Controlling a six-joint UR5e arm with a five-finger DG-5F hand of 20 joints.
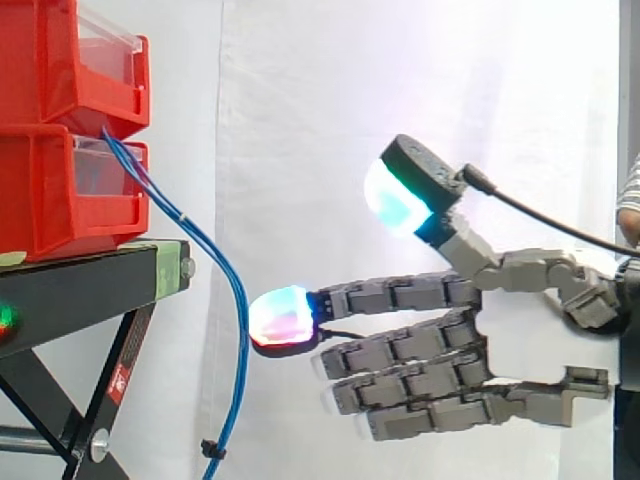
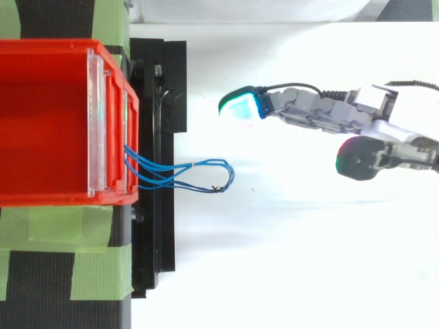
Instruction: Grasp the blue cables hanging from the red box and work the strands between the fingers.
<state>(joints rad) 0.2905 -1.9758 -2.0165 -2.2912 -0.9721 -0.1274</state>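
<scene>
Thin blue cables (image 1: 236, 330) come out of the gap between the stacked red bins (image 1: 60, 120) and hang down in a loop past the stand's edge; from above, the blue cables (image 2: 199, 175) loop out to the right of the red bin (image 2: 48, 123). The hand (image 1: 470, 330) reaches in from the right with its fingers stretched out level towards the cables and its thumb raised. It is open and holds nothing. A glowing fingertip (image 1: 283, 320) is just right of the strands, a small gap apart. In the top view the hand (image 2: 322, 113) lies farther up than the cable loop.
The bins stand on a black stand (image 1: 90, 285) with green tape (image 2: 58, 229) on its top. A black tie (image 1: 211, 448) binds the cables low down. A white curtain hangs behind. A person's striped sleeve (image 1: 630, 195) shows at the right edge.
</scene>
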